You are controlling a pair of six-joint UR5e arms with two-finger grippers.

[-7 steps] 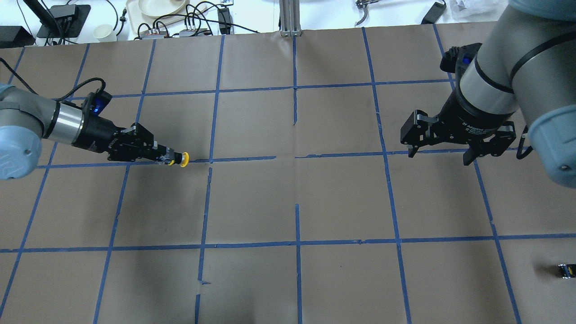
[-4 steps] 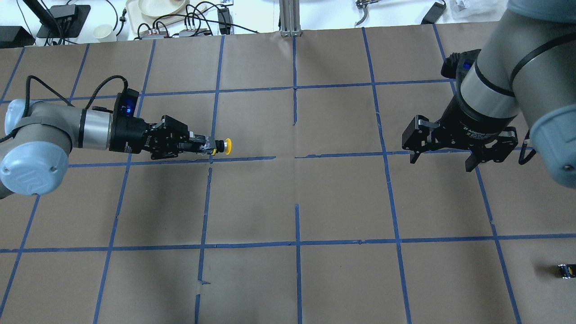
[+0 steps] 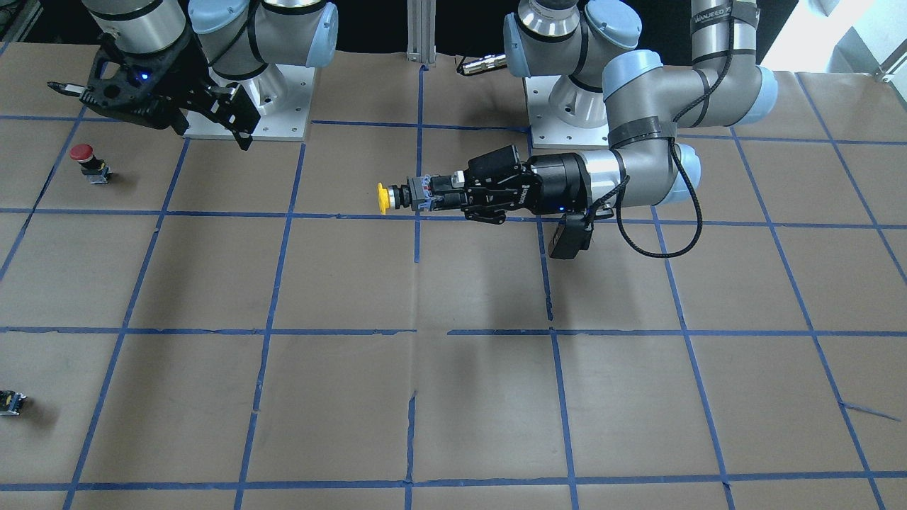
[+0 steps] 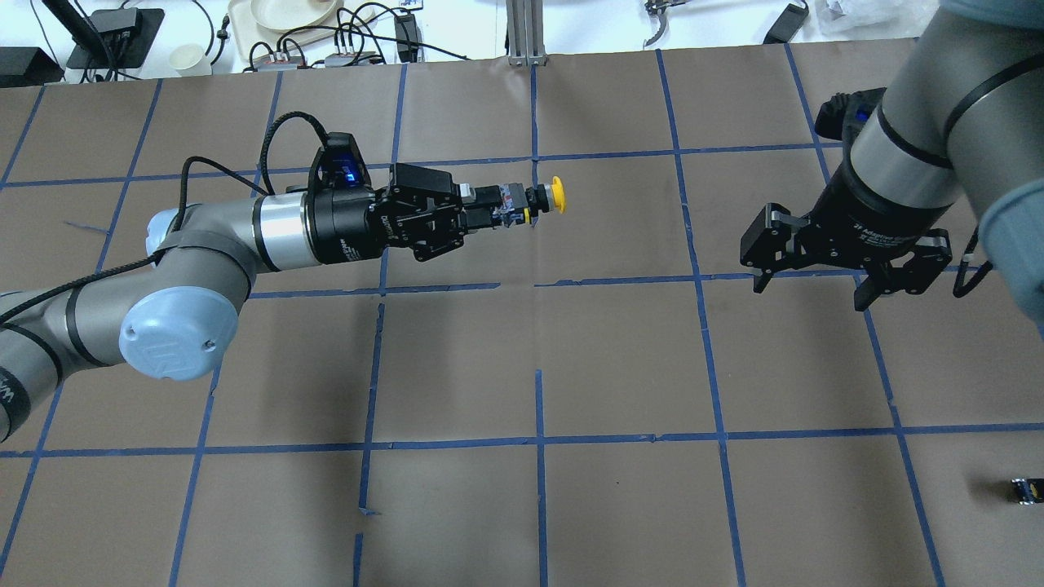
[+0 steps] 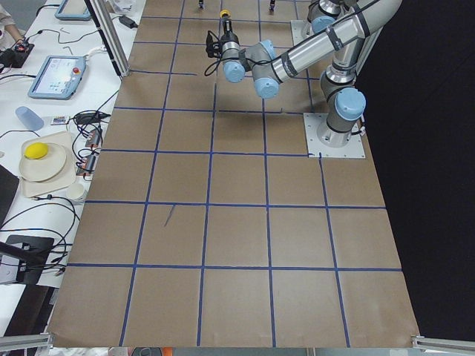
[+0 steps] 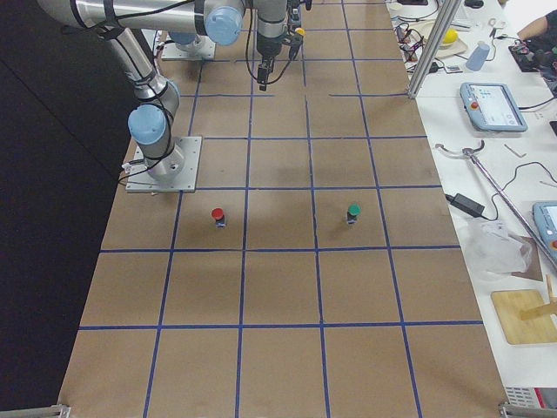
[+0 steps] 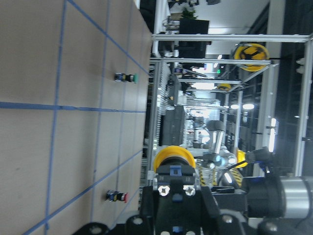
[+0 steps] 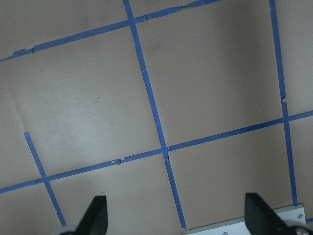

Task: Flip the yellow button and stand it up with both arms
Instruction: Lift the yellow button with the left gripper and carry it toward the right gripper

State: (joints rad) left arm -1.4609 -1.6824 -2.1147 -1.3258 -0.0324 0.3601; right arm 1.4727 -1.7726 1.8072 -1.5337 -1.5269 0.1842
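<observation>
The yellow button (image 4: 548,196) is held level above the table near its middle, yellow cap pointing toward the right arm. My left gripper (image 4: 507,201) is shut on its dark body. The button shows in the front view (image 3: 386,197) with the left gripper (image 3: 434,196) behind it, and in the left wrist view (image 7: 174,160), cap away from the camera. My right gripper (image 4: 813,291) hangs open and empty over the right side of the table, well apart from the button. It also shows in the front view (image 3: 150,113). Its fingertips (image 8: 96,215) are spread over bare paper.
A red-capped button (image 3: 83,157) stands near the right arm's base. A green-capped button (image 6: 353,212) stands further out on that side. The red-capped button's dark body with a yellow spot (image 4: 1026,491) shows at the front right edge of the top view. Brown paper with a blue tape grid (image 4: 538,367) covers the table.
My left arm has carried the yellow button from the left side of the table rightward and farther back, to near the centre line. The right gripper has barely shifted and stays open.
</observation>
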